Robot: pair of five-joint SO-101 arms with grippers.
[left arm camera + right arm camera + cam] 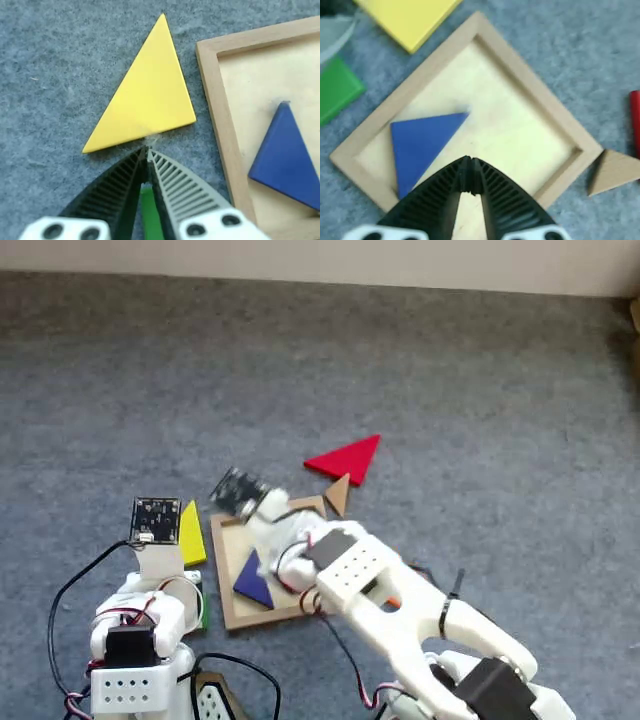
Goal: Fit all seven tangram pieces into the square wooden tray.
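From above, my left arm (140,630) sits at the near left of the grey carpet (450,370). The yellow triangle (192,533) lies flat just ahead of it, beside the left rim of the tray (220,575). My right arm (400,610) comes in from the near right and stretches across the tray. The blue triangle (253,580) lies inside the tray, in its near part. The red triangle (350,458) lies on the carpet beyond the tray's far corner. The tan triangle (338,494) is between the two, just beside that corner.

From my left wrist, my left pincer (146,152) is closed with its tips together and nothing between them. The tips are right at the edge of the yellow triangle (147,100). A green piece (148,210) shows on the carpet under the fingers. The tray (215,100) is alongside, holding the blue triangle (285,155).

From my right wrist, my right pincer (469,172) is also closed and has hold of nothing. It is over the tray (530,75), next to the blue triangle (422,142). Outside the rim lie the yellow triangle (407,17) and the green piece (335,87). Off the opposite corner lie the tan triangle (615,170) and an edge of the red triangle (635,120).
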